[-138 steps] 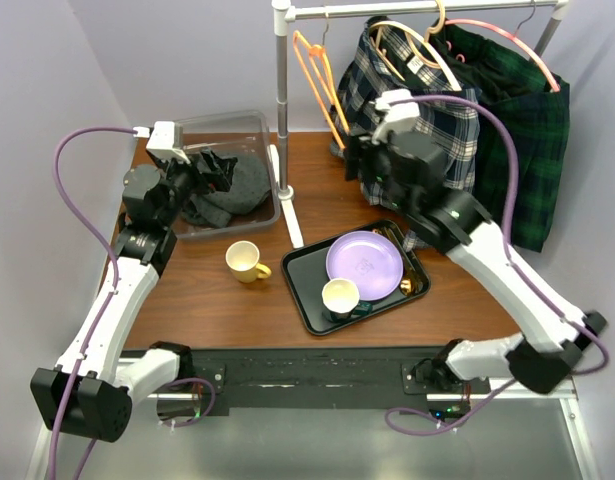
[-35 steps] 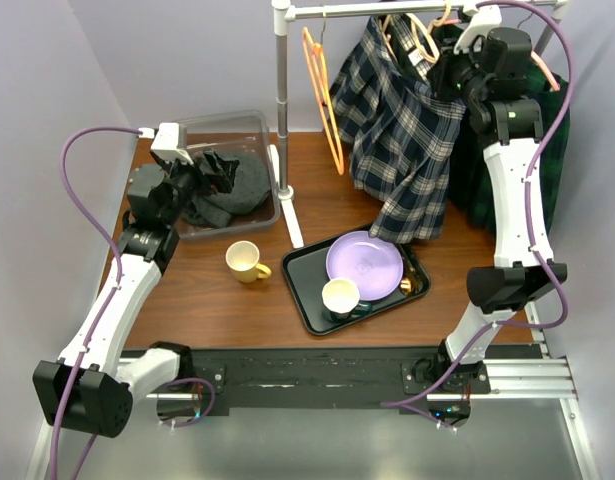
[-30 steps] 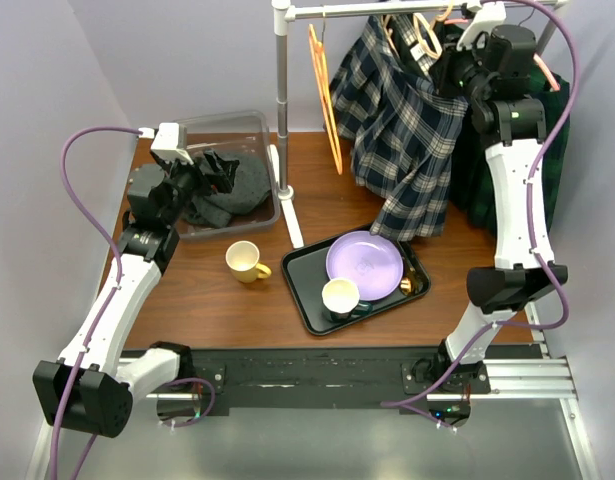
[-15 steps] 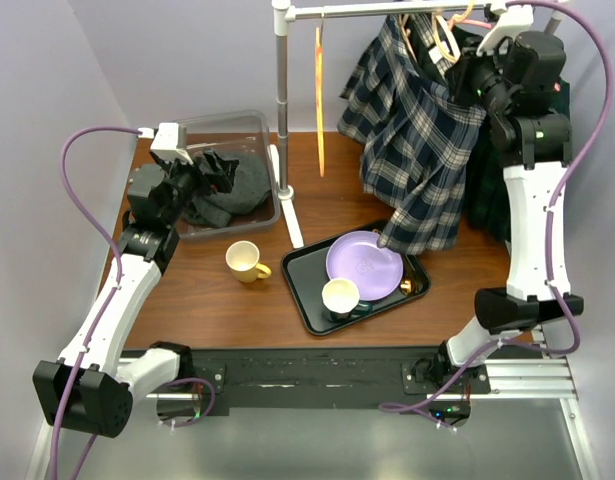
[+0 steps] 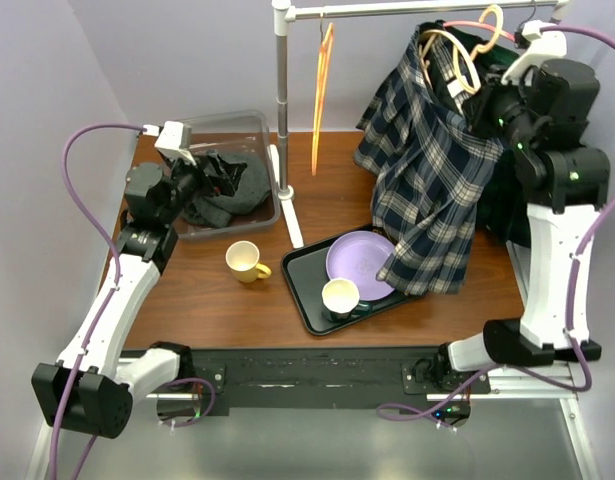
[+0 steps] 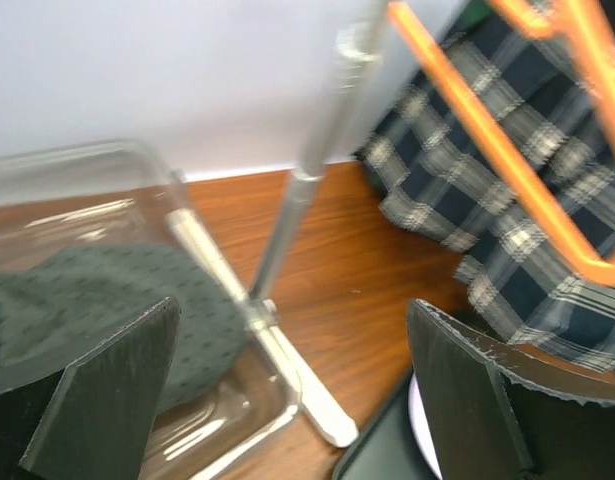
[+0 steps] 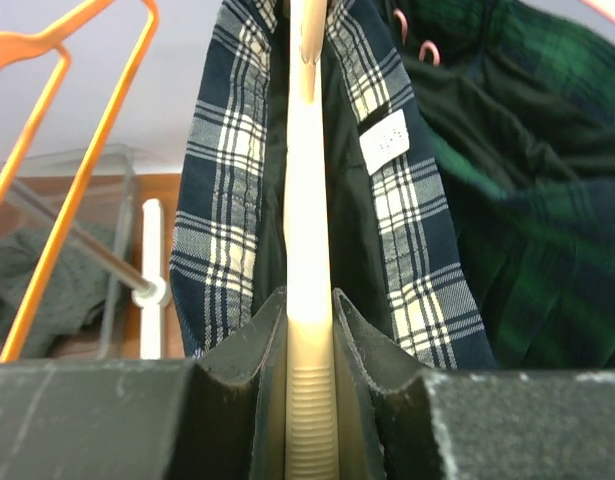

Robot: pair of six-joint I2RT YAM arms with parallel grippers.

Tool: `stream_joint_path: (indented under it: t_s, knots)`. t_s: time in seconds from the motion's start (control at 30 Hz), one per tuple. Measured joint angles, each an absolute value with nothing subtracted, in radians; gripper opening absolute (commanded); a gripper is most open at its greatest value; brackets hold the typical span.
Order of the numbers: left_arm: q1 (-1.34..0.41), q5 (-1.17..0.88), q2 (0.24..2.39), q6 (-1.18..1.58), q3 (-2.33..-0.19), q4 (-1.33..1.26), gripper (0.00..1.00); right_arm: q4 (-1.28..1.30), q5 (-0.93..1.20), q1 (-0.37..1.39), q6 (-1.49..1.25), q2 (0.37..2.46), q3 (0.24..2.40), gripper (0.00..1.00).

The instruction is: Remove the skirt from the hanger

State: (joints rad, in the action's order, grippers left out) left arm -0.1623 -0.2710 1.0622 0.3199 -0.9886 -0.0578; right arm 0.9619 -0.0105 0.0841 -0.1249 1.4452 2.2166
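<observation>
Well, the skirt (image 5: 427, 175) is not off yet. The dark plaid cloth hangs at the upper right of the overhead view, its waistband draped around the cream hanger (image 5: 450, 52), and its hem trails down over the right end of the black tray (image 5: 309, 305). From the right wrist camera the hanger's bar (image 7: 309, 180) runs straight up the middle of the frame with plaid on both sides of it. The right gripper (image 7: 310, 300) has its fingers (image 7: 255, 345) pinched on that bar. The hanger's hook sits close by the rail (image 5: 387, 9); I cannot tell whether it is on the rail or lifted clear.

So, as I judge it, only the grasp on the hanger is done. Sliding the waistband off the hanger's arms and setting the skirt free is all left to do.

A green garment (image 7: 532, 210) hangs just behind the skirt, and an orange hanger (image 5: 320, 95) dangles bare further left on the rail. Across the desk (image 5: 212, 310), at the upper left, the left gripper (image 5: 192, 180) hovers by the clear bin (image 5: 227, 120) of dark clothes, its fingers spread wide with nothing between them, well apart from the skirt.
</observation>
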Motion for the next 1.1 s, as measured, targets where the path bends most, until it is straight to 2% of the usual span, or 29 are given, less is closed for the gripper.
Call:
stream_joint_path:
  t_s: [0.23, 0.53, 0.83, 1.1]
  knots:
    - [-0.233, -0.354, 1.019, 0.302, -1.031, -0.032, 0.99, 1.003, -0.017, 0.084, -0.230, 1.263, 2.103, 0.00]
    - [-0.591, -0.244, 0.981, 0.228, -1.171, 0.033, 0.96, 1.016, -0.017, 0.084, -0.327, 1.137, 2.003, 0.00]
    - [-1.111, -0.054, 1.206, 0.117, -1.399, 0.033, 1.00, 0.940, -0.056, 0.084, -0.465, 1.132, 1.889, 0.00]
    - [-1.262, 0.050, 1.391, 0.037, -1.438, -0.020, 1.00, 0.883, -0.085, 0.084, -0.544, 1.134, 1.891, 0.00]
